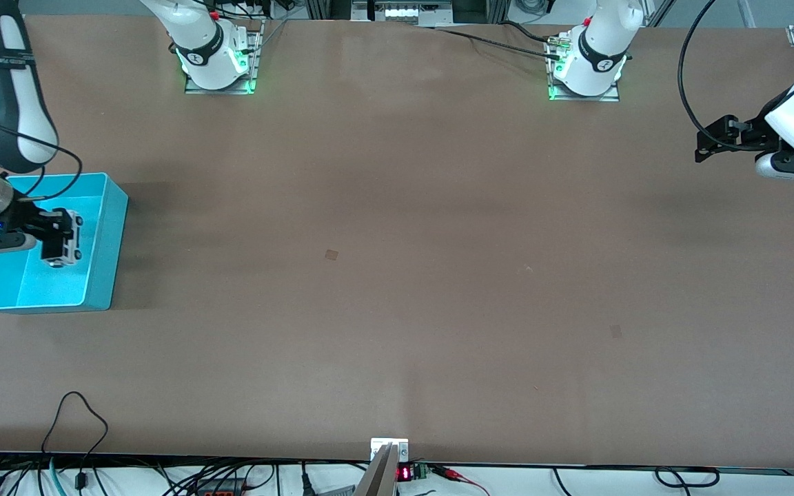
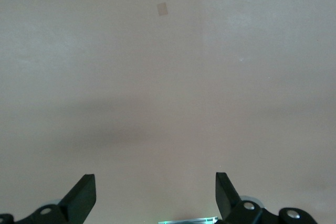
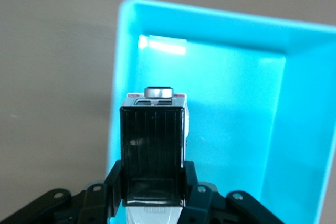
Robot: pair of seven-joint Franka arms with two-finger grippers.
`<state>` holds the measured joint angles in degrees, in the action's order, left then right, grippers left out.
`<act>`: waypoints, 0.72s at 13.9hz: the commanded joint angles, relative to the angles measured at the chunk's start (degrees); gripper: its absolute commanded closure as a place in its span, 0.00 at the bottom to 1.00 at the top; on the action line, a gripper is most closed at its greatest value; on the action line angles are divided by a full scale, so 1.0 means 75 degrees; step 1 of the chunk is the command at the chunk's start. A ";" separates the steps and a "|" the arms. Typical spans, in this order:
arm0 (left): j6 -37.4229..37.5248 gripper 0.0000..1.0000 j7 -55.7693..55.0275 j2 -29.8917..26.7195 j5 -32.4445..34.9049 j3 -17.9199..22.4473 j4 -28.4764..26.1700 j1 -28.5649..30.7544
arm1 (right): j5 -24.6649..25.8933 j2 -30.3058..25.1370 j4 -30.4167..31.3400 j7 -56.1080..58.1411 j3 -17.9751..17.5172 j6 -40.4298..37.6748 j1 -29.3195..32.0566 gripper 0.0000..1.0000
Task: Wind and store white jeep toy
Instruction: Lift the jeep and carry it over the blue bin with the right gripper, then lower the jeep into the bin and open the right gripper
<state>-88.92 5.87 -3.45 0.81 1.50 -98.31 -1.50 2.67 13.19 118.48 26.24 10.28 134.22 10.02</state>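
Starting close in: the right wrist view has the white jeep toy (image 3: pixel 155 150) filling the middle, its black roof panel facing the camera and a little silver round bit sticking out at its far end, with the right gripper (image 3: pixel 153 190) pinching it from both sides, one black finger (image 3: pixel 116 179) snug against each flank. Under it is the open inside of the cyan bin (image 3: pixel 299 129), so the jeep is hanging in the air over the bin and is not sitting on its floor. The front view can't show that pinch nearly as clearly, but it does give the wider layout: the right gripper (image 1: pixel 59 238) with the jeep (image 1: pixel 69 240) is over the bin (image 1: pixel 111 234), which sits at the right arm's end of the brown table (image 1: pixel 397 275), and the arm reaches in from that edge of the view. From there the toy looks tiny next to the bin and you mostly see its white side and dark wheels. The left wrist view shows only bare table under the left gripper (image 2: pixel 155 195), whose two black fingertips (image 2: pixel 84 192) are spread wide apart with nothing in between. In the front view the left gripper (image 1: pixel 714 141) is up over the table at the left arm's end, waiting, well apart from the bin.
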 commanded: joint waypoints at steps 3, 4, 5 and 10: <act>0.0161 0.00 0.0155 -0.0067 -0.0062 0.0023 0.0088 0.0012 | 0.0148 0.0396 0.0011 -0.0066 -0.0035 0.0172 0.0550 1.00; 0.0161 0.00 0.0155 -0.0067 -0.0062 0.0023 0.0100 0.0012 | 0.0148 0.0537 0.0034 -0.0042 -0.0047 0.0336 0.0679 1.00; 0.0161 0.00 0.0155 -0.0067 -0.0062 0.0023 0.0100 0.0012 | 0.0148 0.0631 0.0046 -0.0007 -0.0035 0.0373 0.0750 1.00; 0.0161 0.00 0.0096 -0.0067 -0.0062 -0.0024 0.0123 -0.0023 | 0.0148 0.1112 0.0536 0.0683 -0.0047 0.1541 0.1288 1.00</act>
<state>-88.88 5.87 -3.45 0.81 1.46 -98.28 -1.52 3.07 21.36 119.97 28.82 10.62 141.62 17.34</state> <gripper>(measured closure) 0.000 0.515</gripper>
